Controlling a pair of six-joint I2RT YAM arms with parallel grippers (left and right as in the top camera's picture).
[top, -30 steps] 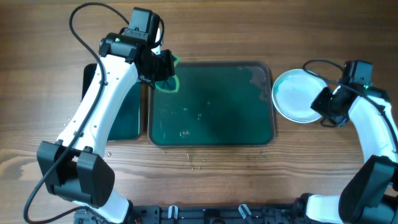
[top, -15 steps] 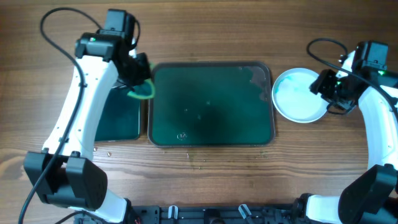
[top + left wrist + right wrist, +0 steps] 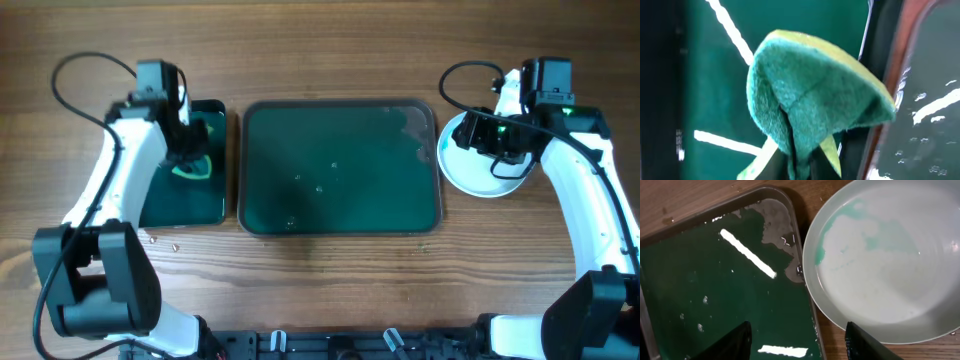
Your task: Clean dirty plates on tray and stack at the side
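The large dark green tray (image 3: 340,200) lies mid-table, wet, with no plate on it. A white plate (image 3: 480,175) with a faint teal smear sits on the wood just right of it, and also shows in the right wrist view as the plate (image 3: 875,275) beside the tray (image 3: 715,290). My right gripper (image 3: 478,135) hovers over the plate's left part. Seen from its own wrist, the right gripper (image 3: 797,350) is open and holds nothing. My left gripper (image 3: 188,158) is above the small tray at the left. The left gripper (image 3: 799,169) is shut on a folded green-and-yellow sponge (image 3: 815,95).
The small black-rimmed green tray (image 3: 175,205) sits left of the large tray, with a narrow gap between them. Small crumbs or drops dot the wood in front of both trays. Both arms' cables loop over the table's far corners.
My left arm has carried the sponge leftward from the large tray's far-left corner to over the small tray. My right arm has moved inward over the plate and its jaws have widened.
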